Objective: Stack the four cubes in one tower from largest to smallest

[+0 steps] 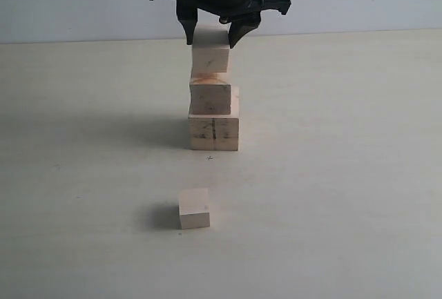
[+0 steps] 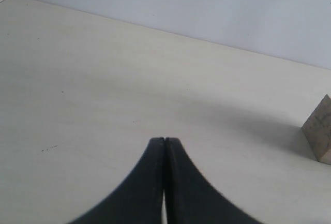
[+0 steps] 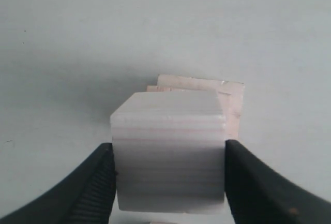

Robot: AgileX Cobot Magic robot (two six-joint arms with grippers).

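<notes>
A big pale table [image 1: 345,175] fills most of the outside view, w/ a plain wall [image 1: 69,2] behind. The black R gripper [image 1: 214,36] hangs at top mid of the frame, pinching the third cube [image 1: 210,54] btw its two fingers [image 3: 93,188]. In the R wrist view both fingers press on that cube's sides. The L gripper [image 2: 164,149] is squeezed tight w/ nothing in it, its tips touching each other, well above the table. The tower [image 1: 213,105] stands in the mid of the frame, a bit above center. The biggest cube [image 1: 214,133] is at the bottom, w/ a dark line down its front. The second cube [image 1: 210,97] sits on top of it, w/ a reddish spot by its top edge. The third cube is right over the second, lined up. Can't tell if it's resting there or just above. The smallest cube [image 1: 194,208] sits alone on the table, lower mid of the frame, well apart from the tower. A corner of one cube [image 2: 319,131] shows in the L wrist view; can't tell which.
</notes>
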